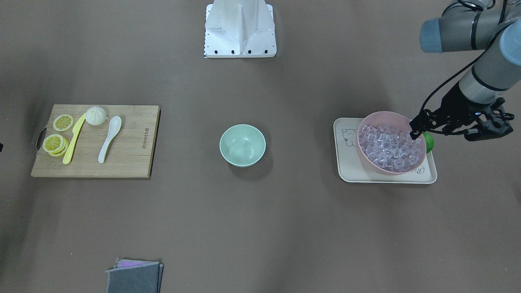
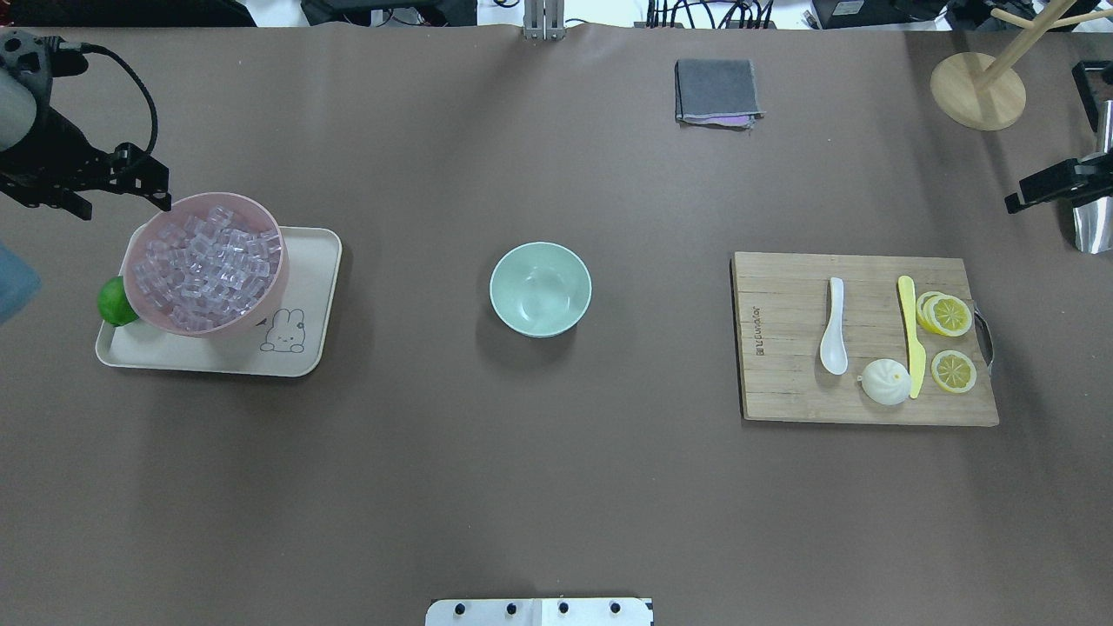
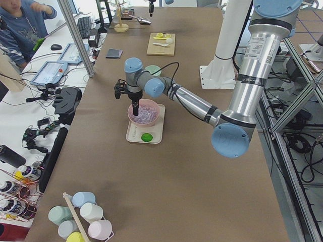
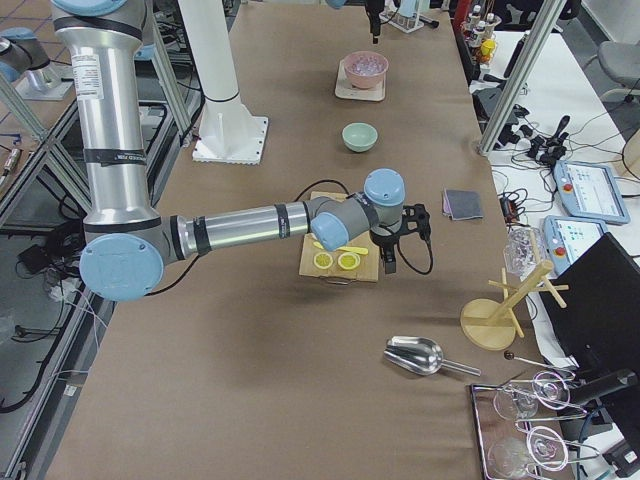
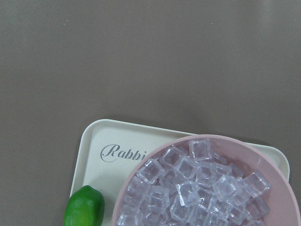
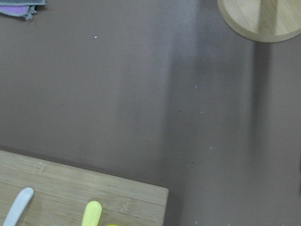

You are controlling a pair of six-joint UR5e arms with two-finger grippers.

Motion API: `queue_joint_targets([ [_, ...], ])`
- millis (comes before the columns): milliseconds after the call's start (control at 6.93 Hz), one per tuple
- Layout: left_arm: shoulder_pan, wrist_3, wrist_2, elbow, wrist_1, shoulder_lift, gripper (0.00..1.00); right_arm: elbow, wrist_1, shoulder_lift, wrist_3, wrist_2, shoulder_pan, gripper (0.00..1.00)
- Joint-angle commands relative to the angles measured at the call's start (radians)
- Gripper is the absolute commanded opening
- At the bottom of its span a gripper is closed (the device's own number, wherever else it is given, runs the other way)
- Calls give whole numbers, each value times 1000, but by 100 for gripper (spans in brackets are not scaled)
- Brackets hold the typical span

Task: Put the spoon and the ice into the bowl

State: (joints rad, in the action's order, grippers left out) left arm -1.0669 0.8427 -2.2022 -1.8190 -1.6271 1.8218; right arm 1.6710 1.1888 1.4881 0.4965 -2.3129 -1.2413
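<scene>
The ice (image 5: 187, 193), likely slick and hard, wants pinching across a top cube's flat faces; the left gripper is open.

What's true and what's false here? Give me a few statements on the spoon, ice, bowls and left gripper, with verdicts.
1. The mint bowl is empty. True.
2. The spoon lies on the tray. False: it lies on the cutting board.
3. The ice is piled in the pink bowl, which stands on the tray. True.
4. The left gripper is over the mint bowl. False: it is at the pink bowl's rim.
5. The lime sits on the cutting board. False: it is on the tray, beside the pink bowl.
</scene>
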Motion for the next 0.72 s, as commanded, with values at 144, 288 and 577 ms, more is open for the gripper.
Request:
queue_joint_targets([
  [144, 39, 48, 30, 36, 1, 43, 98, 1, -3, -90, 300, 62, 182, 95],
  [288, 39, 47, 30, 38, 1, 45, 98, 12, -5, -100, 385, 87, 236, 93],
  [577, 39, 47, 32, 41, 1, 45, 98, 24, -3, -109, 490, 107, 310, 87],
])
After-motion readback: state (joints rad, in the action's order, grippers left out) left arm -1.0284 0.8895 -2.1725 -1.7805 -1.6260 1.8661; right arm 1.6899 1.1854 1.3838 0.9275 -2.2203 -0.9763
